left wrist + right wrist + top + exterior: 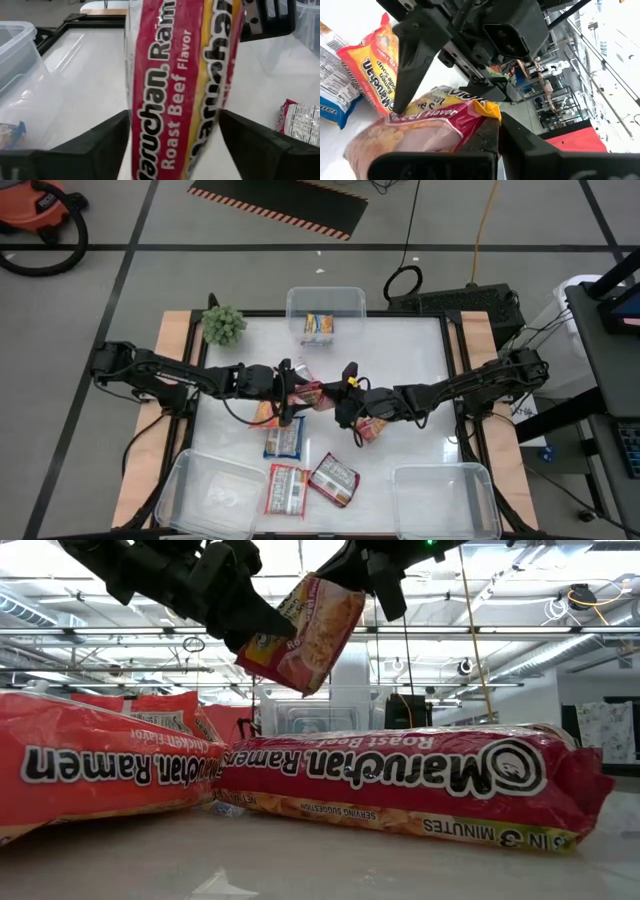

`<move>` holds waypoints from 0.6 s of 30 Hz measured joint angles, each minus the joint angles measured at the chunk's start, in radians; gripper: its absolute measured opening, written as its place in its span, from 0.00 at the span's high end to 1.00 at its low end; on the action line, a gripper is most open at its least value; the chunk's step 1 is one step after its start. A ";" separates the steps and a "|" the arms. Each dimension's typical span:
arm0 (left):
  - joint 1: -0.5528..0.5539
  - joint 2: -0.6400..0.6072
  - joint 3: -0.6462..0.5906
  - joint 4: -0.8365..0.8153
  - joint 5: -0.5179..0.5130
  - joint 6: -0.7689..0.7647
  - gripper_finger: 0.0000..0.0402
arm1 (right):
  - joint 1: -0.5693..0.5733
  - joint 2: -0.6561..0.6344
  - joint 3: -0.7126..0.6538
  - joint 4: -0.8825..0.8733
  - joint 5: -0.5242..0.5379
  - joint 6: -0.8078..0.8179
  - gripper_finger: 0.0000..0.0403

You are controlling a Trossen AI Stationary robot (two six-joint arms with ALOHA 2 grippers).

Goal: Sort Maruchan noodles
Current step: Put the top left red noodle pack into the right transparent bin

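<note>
A red Roast Beef Maruchan packet [314, 393] hangs in the air over the table's middle, with my right gripper [338, 396] shut on it from the right. My left gripper [293, 386] is open, and its two fingers [95, 147] stand on either side of the packet's other end [170, 90]. On the table lie an orange packet [264, 413], a blue-and-white packet [283, 438], two red packets near the front [286, 489] [334, 478], and another red one [373, 428] under my right arm. My right gripper pinches the packet's crimped end seam [481, 111] between its two shut fingers, coming nearly level from the table's right. The packet is lifted clear of the table and hangs tilted, its free end [265, 655] lower. My left gripper: I cannot tell whether its open fingers touch the packet.
A clear tub [326, 300] at the far edge holds one packet. Two more clear tubs stand at the near left [180, 490] and near right [445, 498]. A green plant [224, 325] sits at the far left. Bare table lies to the right of the middle.
</note>
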 joint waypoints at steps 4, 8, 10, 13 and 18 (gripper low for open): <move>0.000 0.000 0.000 0.000 0.001 0.007 0.38 | 0.000 0.000 0.000 -0.002 0.000 -0.001 1.00; 0.000 0.000 0.000 0.000 0.001 0.045 0.49 | -0.001 0.000 0.000 -0.002 0.001 0.000 1.00; 0.000 0.000 0.000 0.005 0.001 0.049 0.54 | -0.001 0.000 0.000 -0.002 0.000 -0.001 1.00; 0.000 -0.002 0.000 0.007 0.001 0.060 0.61 | -0.001 0.000 0.000 -0.003 0.002 0.014 1.00; 0.000 -0.003 0.000 0.009 0.000 0.071 0.64 | -0.001 0.000 0.000 -0.003 0.026 0.027 0.99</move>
